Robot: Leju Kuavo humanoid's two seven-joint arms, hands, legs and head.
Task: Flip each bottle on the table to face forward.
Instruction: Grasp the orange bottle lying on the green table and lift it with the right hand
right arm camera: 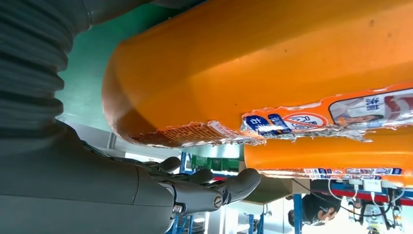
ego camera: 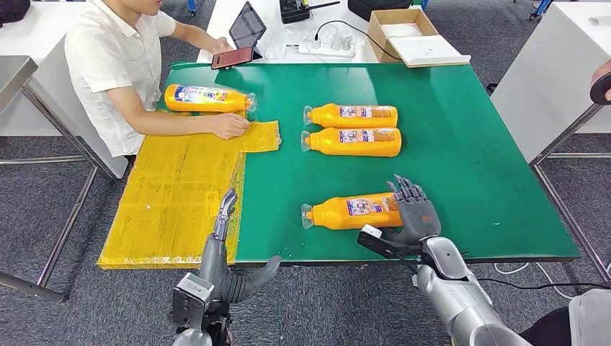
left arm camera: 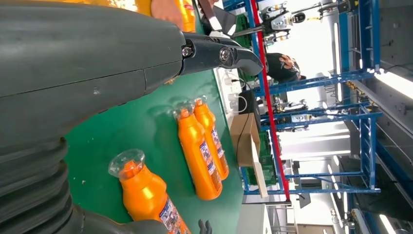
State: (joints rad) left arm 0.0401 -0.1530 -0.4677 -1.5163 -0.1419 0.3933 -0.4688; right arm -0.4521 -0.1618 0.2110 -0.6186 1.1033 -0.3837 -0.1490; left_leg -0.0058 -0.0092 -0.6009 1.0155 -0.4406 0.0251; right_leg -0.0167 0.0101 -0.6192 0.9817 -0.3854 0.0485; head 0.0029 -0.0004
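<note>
Four orange bottles lie on their sides on the green table (ego camera: 468,144). The nearest bottle (ego camera: 351,212) (left arm camera: 146,197) (right arm camera: 268,58) has its cap toward the left and its label up. My right hand (ego camera: 416,211) (right arm camera: 97,187) is at its base end with fingers (right arm camera: 207,187) spread and not wrapped around it. Two more bottles (ego camera: 351,114) (ego camera: 353,142) (left arm camera: 197,153) lie side by side mid-table. A fourth bottle (ego camera: 209,98) lies far left beside a person. My left hand (ego camera: 224,216) (left arm camera: 97,73) hovers empty, fingers straight, at the front edge over the yellow mat (ego camera: 173,194).
A person in a white shirt sits at the far left with a hand (ego camera: 230,126) pressed on the yellow mat. Behind the green table, a white table holds a tablet (ego camera: 247,25), a power strip (ego camera: 330,45) and a cardboard box (ego camera: 407,36).
</note>
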